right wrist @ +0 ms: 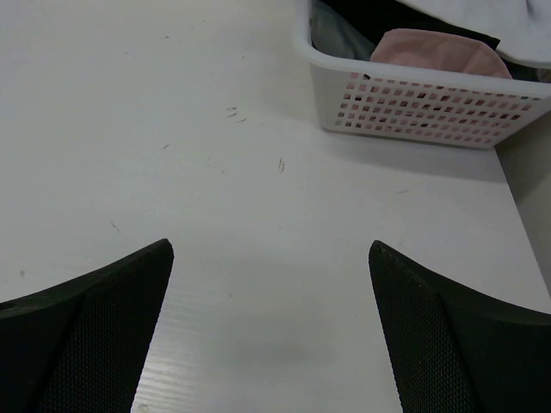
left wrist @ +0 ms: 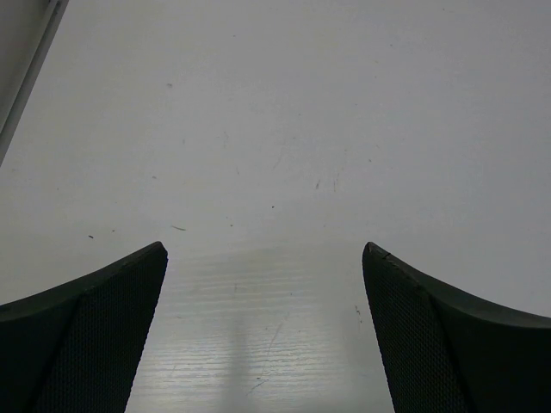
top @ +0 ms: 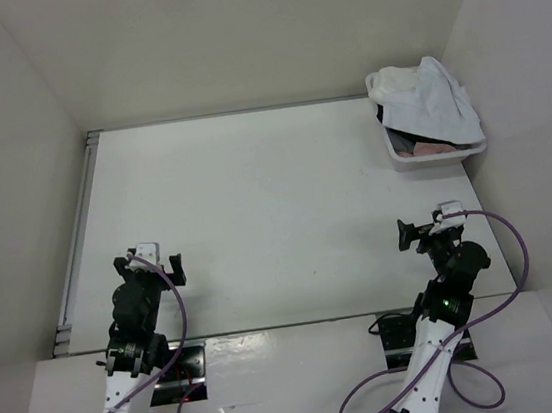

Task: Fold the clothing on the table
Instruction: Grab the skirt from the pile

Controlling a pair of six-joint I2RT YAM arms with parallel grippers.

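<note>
The white table (top: 275,197) shows bare in front of both arms. The only clothing in view is piled in a white plastic basket (top: 429,158) at the back right: a white garment (top: 429,97) draped over the top, with a pink piece (right wrist: 439,53) and dark fabric under it. My left gripper (top: 150,263) hovers low near the front left, open with nothing between its fingers (left wrist: 103,318). Near the front right, my right gripper (top: 430,231) is open and empty too, and it faces the basket (right wrist: 413,107) from a short way off.
A thin grey rail (top: 78,231) runs along the table's left edge and shows at the top left of the left wrist view as the rail (left wrist: 26,69). White walls close in the back and both sides. The basket sits against the right wall.
</note>
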